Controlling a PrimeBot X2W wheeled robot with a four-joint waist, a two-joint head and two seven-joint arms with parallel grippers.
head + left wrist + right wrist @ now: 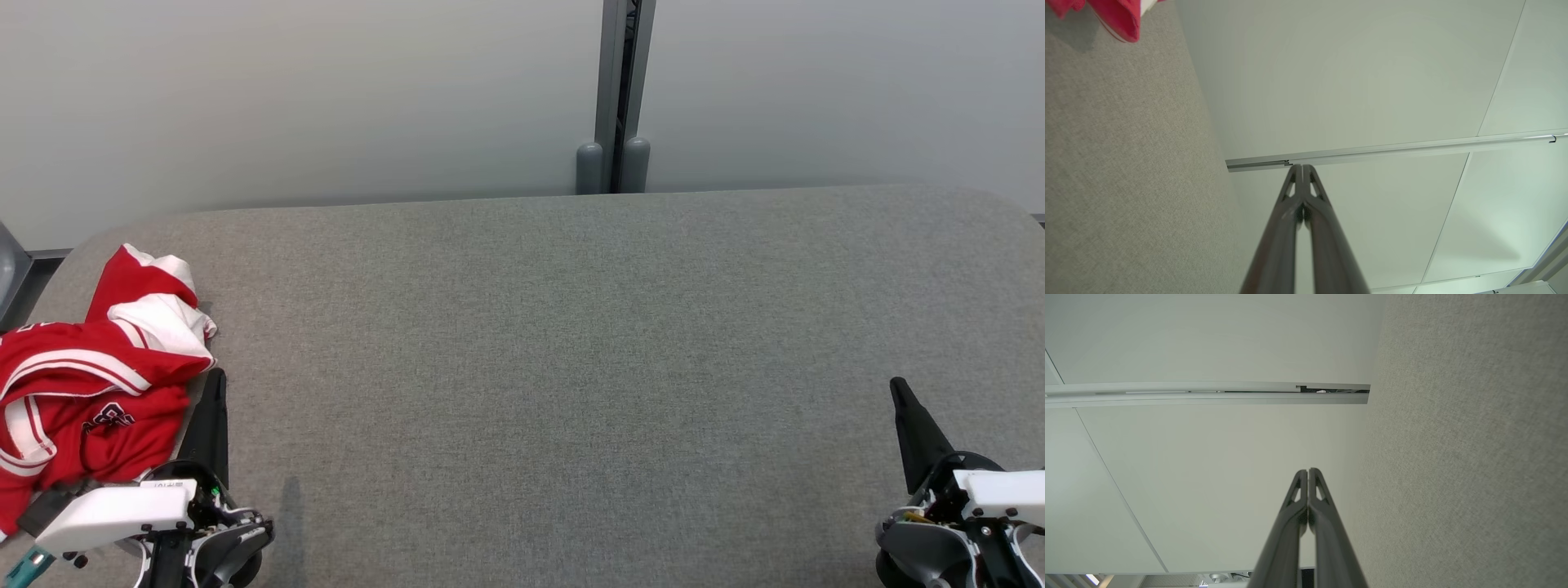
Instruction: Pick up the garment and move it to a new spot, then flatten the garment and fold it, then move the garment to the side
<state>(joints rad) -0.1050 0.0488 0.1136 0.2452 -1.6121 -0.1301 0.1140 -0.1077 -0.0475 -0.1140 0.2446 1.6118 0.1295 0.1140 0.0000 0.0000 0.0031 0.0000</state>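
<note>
A crumpled red garment (90,384) with white stripes and a dark chest emblem lies at the left end of the grey table (571,343); a red corner of the garment (1118,18) shows at the top left of the left wrist view. My left gripper (217,376) hovers just right of the garment, shut and empty, its tips together in the left wrist view (1302,166). At the lower right, far from the garment, my right gripper (898,384) is shut and empty too, tips meeting in the right wrist view (1307,470).
A pale partition wall (326,98) runs behind the table, with a grey vertical post (616,98) at its middle. The table's rounded far edge lies close to that wall. Bare grey fabric stretches between the two grippers.
</note>
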